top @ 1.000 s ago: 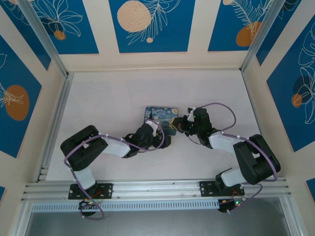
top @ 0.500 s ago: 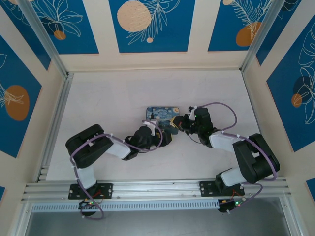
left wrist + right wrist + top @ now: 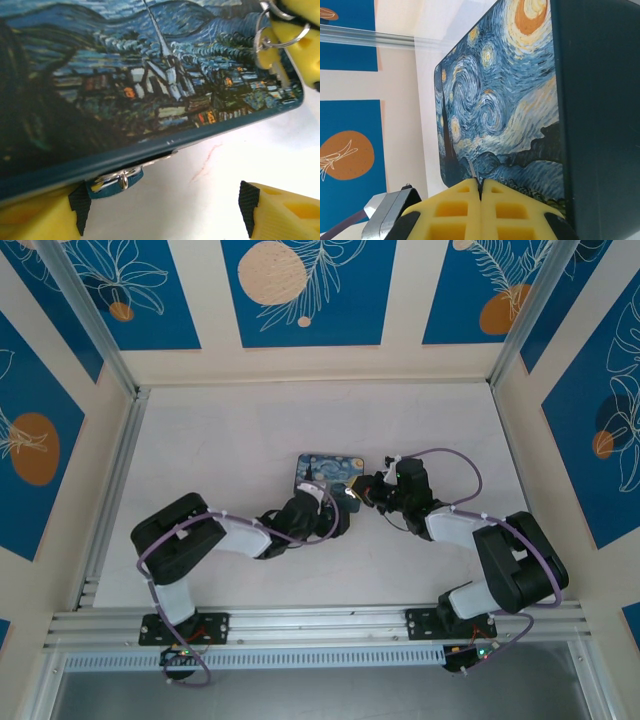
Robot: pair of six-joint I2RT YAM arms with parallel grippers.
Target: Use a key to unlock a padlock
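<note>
In the overhead view the left arm rose from its base at the lower left, folded at the elbow and ran its forearm low across the white tabletop (image 3: 230, 440) toward centre frame, with the left gripper (image 3: 335, 520) at the near edge of the Starry-Night-printed tin (image 3: 328, 469). The right arm mirrored it from the lower right, elbow bent and forearm reaching left, so that the right gripper (image 3: 361, 497) met the tin's right near corner. The tin's lid carried the swirling night sky, the crescent moon and the village with its church spire. In the left wrist view the left gripper (image 3: 165, 215) stood wide open, one yellow finger in each bottom corner with bare table between them. The teal padlock (image 3: 112, 182) hung at the tin's front edge in the lower left of that frame, just beside the left finger's black pad; whether they touched could not be told. In the upper right of the same view, silvery key rings (image 3: 272, 44) dangled against the right gripper's yellow fingers (image 3: 292, 50) over the lid's corner. In the right wrist view the right gripper (image 3: 480, 200) had its pads pressed flat together at bottom centre, and the thin painted church spire showed just beyond the seam on the lid.
</note>
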